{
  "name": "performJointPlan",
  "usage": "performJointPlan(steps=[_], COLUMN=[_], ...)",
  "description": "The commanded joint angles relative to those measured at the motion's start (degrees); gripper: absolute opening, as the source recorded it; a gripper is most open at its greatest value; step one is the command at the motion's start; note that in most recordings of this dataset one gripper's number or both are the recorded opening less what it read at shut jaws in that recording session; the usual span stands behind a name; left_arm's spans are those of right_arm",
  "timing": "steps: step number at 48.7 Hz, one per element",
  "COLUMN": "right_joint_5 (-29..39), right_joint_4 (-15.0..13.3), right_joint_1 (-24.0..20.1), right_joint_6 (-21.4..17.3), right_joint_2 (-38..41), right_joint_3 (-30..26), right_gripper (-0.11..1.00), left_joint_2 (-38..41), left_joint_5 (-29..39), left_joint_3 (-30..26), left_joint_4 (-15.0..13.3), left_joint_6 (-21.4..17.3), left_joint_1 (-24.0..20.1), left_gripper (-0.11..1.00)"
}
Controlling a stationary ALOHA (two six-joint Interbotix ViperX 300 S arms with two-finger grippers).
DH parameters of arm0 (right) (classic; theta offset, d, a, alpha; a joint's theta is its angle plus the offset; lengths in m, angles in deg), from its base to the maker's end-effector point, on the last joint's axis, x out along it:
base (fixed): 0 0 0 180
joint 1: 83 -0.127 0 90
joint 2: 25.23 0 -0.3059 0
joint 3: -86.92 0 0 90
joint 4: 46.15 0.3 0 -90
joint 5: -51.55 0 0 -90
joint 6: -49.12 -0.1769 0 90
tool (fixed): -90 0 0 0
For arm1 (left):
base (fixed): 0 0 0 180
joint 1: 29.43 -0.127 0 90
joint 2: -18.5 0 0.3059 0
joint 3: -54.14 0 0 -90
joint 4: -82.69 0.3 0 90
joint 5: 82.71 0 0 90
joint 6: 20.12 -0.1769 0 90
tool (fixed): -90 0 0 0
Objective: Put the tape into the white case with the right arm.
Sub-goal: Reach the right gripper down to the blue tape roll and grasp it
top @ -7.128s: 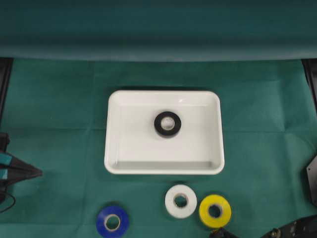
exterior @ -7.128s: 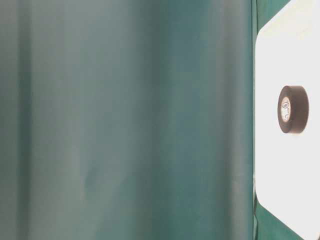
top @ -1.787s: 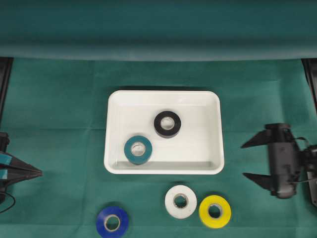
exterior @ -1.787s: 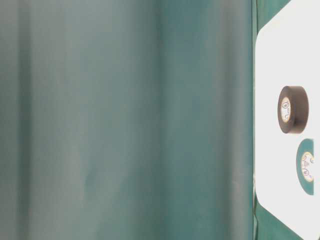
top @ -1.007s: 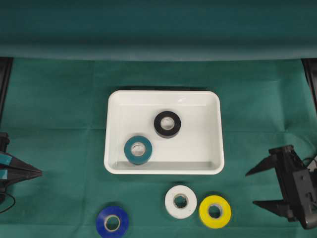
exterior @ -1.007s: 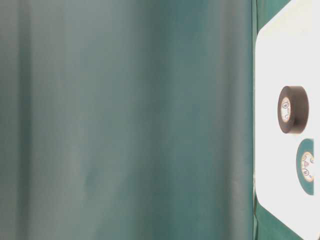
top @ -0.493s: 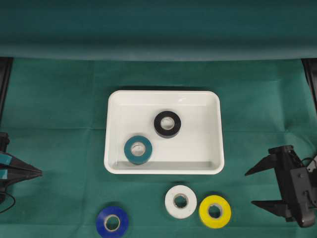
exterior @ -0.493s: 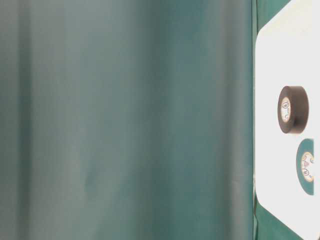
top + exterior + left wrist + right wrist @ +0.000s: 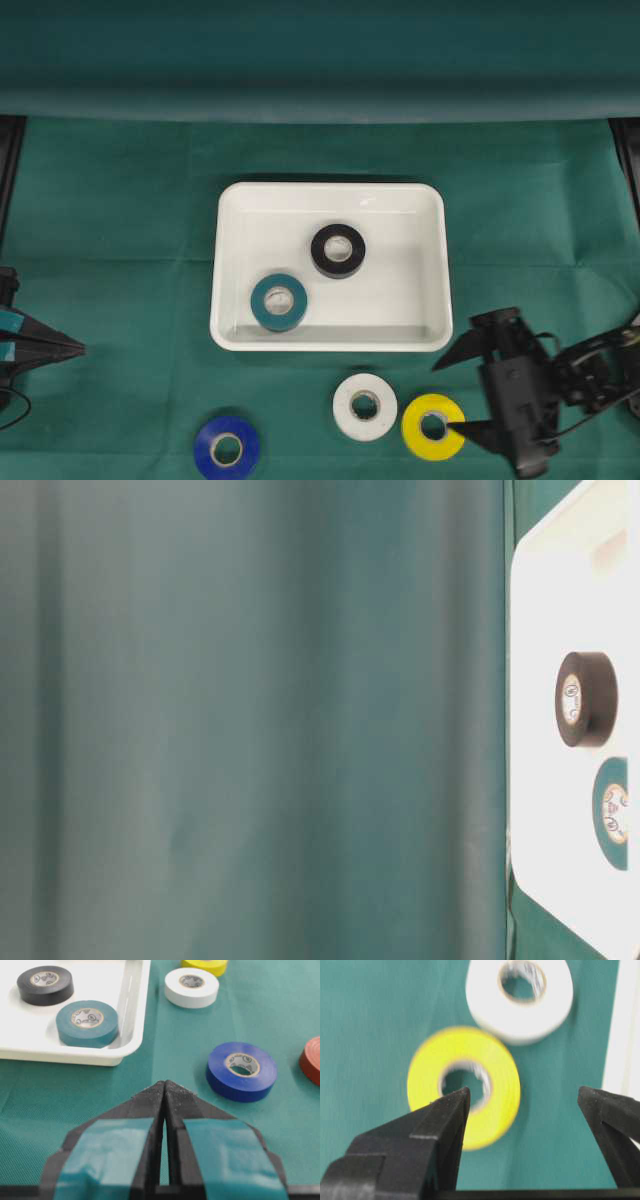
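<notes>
Green cloth (image 9: pixel 110 220) covers the table, with a green curtain (image 9: pixel 320 55) hung along the far side. White case (image 9: pixel 432 300) lies mid-table holding a black roll (image 9: pixel 338 250) and a teal roll (image 9: pixel 279 301); white roll (image 9: pixel 365 406), yellow tape (image 9: pixel 433 426) and blue roll (image 9: pixel 227 448) lie on the cloth nearer the camera. Right gripper (image 9: pixel 455 394) spreads its fingers wide just beside the yellow tape, holding nothing, while the left gripper (image 9: pixel 164 1091) rests with its fingers pressed together.

Green cloth (image 9: pixel 120 200) with white case (image 9: pixel 432 300), loose tape rolls (image 9: pixel 365 406).
</notes>
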Motion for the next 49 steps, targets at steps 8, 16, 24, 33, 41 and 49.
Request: performJointPlan(steps=[8, 16, 24, 33, 41, 49], right_joint_5=[-1.2, -1.2, -1.2, -1.0, -1.0, -1.1], right_joint_4=[-0.4, -0.6, -0.6, -0.6, -0.6, -0.6], right_joint_1=[-0.5, -1.5, -2.8, -3.8, -4.0, -4.0], right_joint_6=[0.1, 0.1, 0.1, 0.1, 0.1, 0.1], right_joint_2=[9.1, 13.9, 18.5, 23.4, 27.3, 30.7], right_joint_3=[-10.7, -16.3, -21.9, -28.0, -33.4, -38.1], right_gripper=[0.62, 0.62, 0.62, 0.62, 0.62, 0.62], left_joint_2=[0.5, 0.5, 0.5, 0.5, 0.4, 0.5], left_joint_5=[-0.3, -0.3, -0.3, -0.3, -0.3, -0.3], left_joint_3=[-0.7, -0.8, -0.8, -0.8, -0.7, -0.8], left_joint_4=[0.1, 0.0, 0.0, 0.0, 0.0, 0.1], left_joint_6=[-0.1, -0.1, -0.1, -0.1, -0.1, -0.1], left_joint_1=[0.0, 0.0, 0.0, 0.0, 0.0, 0.0], left_gripper=[0.0, 0.0, 0.0, 0.0, 0.0, 0.0])
